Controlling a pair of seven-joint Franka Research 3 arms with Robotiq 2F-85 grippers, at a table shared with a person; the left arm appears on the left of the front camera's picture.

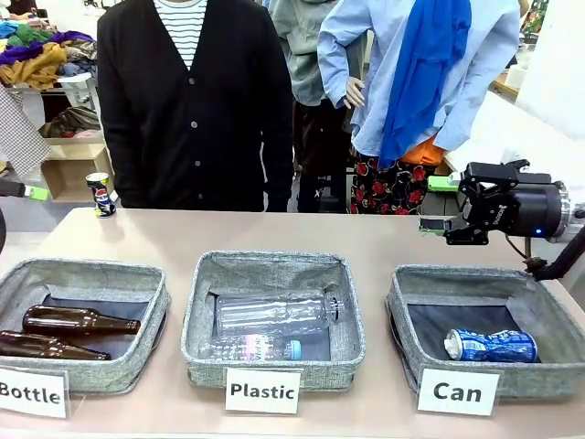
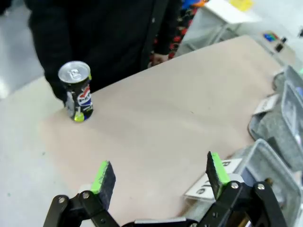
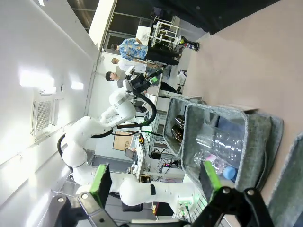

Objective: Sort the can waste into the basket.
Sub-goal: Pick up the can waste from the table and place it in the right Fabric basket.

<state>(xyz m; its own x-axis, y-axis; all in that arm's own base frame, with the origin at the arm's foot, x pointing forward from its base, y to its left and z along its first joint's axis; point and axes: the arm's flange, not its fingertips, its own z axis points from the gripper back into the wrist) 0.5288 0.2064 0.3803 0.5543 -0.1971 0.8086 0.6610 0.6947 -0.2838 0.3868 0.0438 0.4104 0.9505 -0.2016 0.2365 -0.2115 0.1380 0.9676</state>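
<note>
status: bright blue crushed metal can with white print (image 1: 491, 345) lies on its side inside the grey woven square basket labelled "can" (image 1: 416, 306), at the near right. the dark upright can with red-white-blue marks (image 1: 101, 195) stands on the far left of the tan table (image 1: 366, 240), just in front of the person in the black cardigan (image 1: 196, 101), well apart from every bin. left gripper (image 2: 158, 178) hovers over the table with fingers wide apart and nothing between them, dark can ahead of it and off to one side. right gripper (image 1: 454, 226) sits above the far edge of the can basket, fingers apart in the right wrist view, empty. risks: the dark can is upright and dented, so an off-centre approach could tip it or roll it toward the person; the table edge is close there too. carrying it across means passing over the two other grey bins, so an early release would land it in the wrong one. readable: white cards say "bottle" (image 1: 32, 392), "plastic" (image 1: 262, 390), "can" (image 1: 457, 391); the dark can's logo looks like pepsi, its print is too small to read.
</note>
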